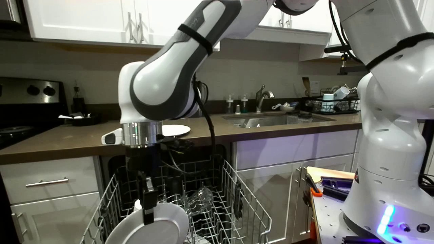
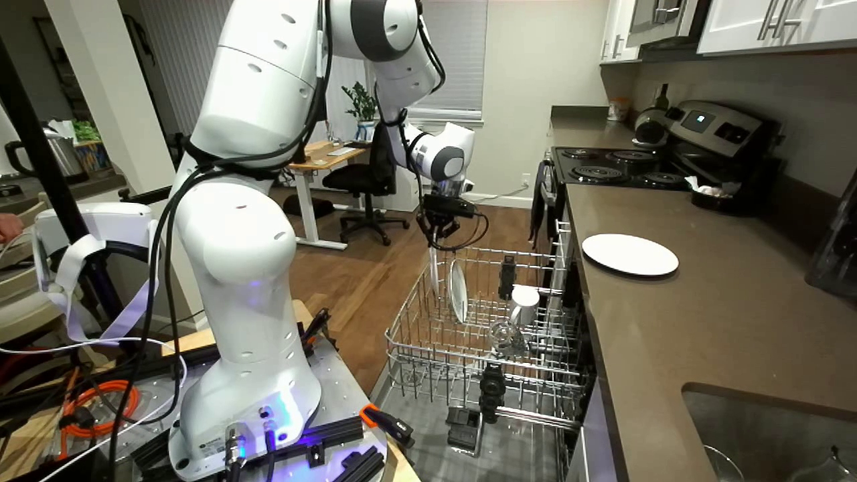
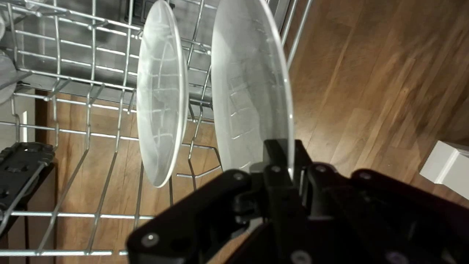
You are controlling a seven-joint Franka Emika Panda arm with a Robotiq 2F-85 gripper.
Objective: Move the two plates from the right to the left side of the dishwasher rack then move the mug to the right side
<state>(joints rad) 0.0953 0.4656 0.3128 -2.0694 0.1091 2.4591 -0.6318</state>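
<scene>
The dishwasher rack (image 1: pixel 249 194) is pulled out and also shows in an exterior view (image 2: pixel 438 349). My gripper (image 3: pixel 287 156) is shut on the rim of one white plate (image 3: pixel 249 84), which hangs on edge at the rack's outer end. This held plate also shows in both exterior views (image 1: pixel 159 227) (image 2: pixel 434 271). The second plate (image 3: pixel 161 91) stands upright between tines beside it, apart from it, and shows in an exterior view (image 2: pixel 458 291). The white mug (image 2: pixel 524 306) sits in the rack nearer the counter. It is mostly hidden behind the gripper and held plate in an exterior view (image 1: pixel 137 205).
A clear glass (image 2: pixel 507 338) lies in the rack near the mug and also shows in an exterior view (image 1: pixel 202 199). A lone thin white plate (image 2: pixel 629 254) lies on the counter (image 2: pixel 723 321). The rack's side walls stand up around the plates. Cables hang by the wrist.
</scene>
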